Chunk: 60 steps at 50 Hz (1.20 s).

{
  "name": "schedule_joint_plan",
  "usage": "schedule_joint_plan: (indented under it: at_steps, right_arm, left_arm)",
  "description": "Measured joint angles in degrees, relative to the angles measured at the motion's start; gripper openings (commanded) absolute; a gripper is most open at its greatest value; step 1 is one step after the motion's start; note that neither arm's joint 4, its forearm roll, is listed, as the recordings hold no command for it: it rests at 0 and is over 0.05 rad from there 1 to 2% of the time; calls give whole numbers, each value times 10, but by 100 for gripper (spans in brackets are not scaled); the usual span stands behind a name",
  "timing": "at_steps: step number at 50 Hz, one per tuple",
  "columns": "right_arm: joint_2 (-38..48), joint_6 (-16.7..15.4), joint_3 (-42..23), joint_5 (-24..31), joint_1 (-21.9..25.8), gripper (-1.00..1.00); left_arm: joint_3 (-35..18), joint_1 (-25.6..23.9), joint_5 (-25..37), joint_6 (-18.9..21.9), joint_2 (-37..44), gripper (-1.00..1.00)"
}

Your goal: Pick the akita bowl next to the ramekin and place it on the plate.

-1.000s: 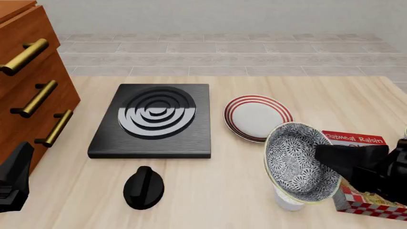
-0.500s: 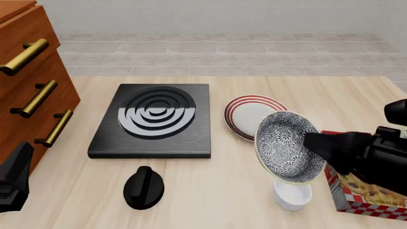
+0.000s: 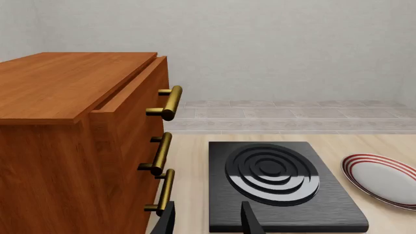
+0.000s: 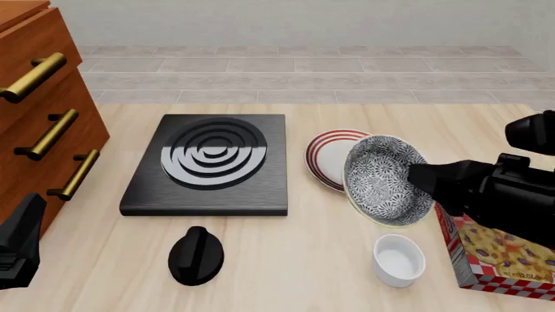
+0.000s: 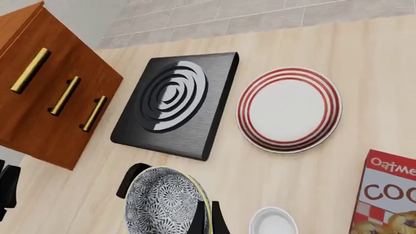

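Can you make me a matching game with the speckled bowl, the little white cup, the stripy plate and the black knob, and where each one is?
Things:
1. akita bowl
2. ramekin
3. plate
4. black knob

Places:
A. lying on the table in front of the black burner
B. tilted in the air, held by the right gripper
C. standing on the table beside the cereal box
D. flat on the table, to the right of the black burner

Pairs: 1-B, 2-C, 3-D, 4-A
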Motion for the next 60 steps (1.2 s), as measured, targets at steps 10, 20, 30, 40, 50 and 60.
schedule_joint_plan:
  at_steps: [10,20,30,40,50,60]
  right_arm:
    - [25,-4,-3,-23,-11,-100]
    - [48,-6,-5,-44,-20,-100]
    - [66,-6,-8,-61,-29,-100]
    - [87,-9,-10,-80,-39,-100]
    - [113,-10,-13,-103,-47,-100]
    - [135,-11,-12,-125,-53,-100]
  left_arm:
    - [0,0,0,0,0,100]
    - [0,0,0,0,0,100]
    - [0,0,0,0,0,100]
    - [0,0,0,0,0,100]
    - [0,0,0,0,0,100]
    - [0,0,0,0,0,100]
